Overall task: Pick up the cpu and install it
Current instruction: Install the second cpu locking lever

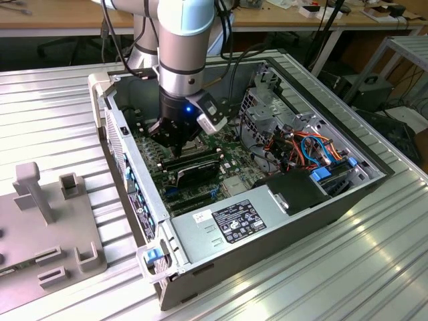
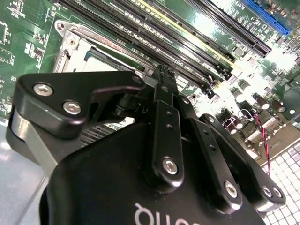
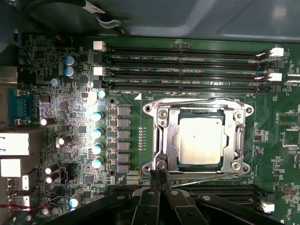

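My hand (image 3: 160, 176) is clenched on nothing, fingertips together at the socket frame (image 3: 161, 140). The cpu (image 3: 200, 140) lies flat in the socket just beyond them, inside the computer case (image 1: 281, 221).

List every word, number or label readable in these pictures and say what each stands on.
Nothing can be quoted with certainty.
Power supply label: print too small to read.
Small white sticker beside it: too small.
White lettering on the motherboard by the memory slots: blurred.
White letters on the gripper body: cut off at the picture's edge.
cpu top, in its socket: no print discernible.
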Action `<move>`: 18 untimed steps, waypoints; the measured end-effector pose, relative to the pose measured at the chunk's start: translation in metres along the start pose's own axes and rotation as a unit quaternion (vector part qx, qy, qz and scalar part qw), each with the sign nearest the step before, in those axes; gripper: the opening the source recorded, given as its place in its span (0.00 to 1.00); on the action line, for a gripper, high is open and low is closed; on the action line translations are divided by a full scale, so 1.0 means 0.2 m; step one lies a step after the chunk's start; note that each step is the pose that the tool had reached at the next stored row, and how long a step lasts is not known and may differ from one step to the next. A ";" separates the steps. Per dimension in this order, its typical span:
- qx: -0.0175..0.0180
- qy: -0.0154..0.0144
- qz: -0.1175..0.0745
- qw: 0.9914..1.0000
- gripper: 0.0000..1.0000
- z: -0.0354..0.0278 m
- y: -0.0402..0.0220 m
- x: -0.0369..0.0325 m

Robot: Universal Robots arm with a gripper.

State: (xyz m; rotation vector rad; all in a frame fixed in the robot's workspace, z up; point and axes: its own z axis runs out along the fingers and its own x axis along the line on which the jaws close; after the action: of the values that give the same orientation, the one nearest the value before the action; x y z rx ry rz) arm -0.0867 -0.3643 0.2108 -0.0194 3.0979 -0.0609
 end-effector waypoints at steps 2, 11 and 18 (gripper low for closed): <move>-0.002 -0.001 0.000 1.000 0.11 0.005 0.001 0.002; -0.017 -0.005 0.001 1.000 0.11 0.017 0.011 0.018; -0.021 -0.011 0.001 1.000 0.11 0.024 0.013 0.050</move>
State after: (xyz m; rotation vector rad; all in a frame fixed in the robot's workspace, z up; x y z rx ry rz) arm -0.0966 -0.3621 0.2054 -0.0174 3.0766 0.0031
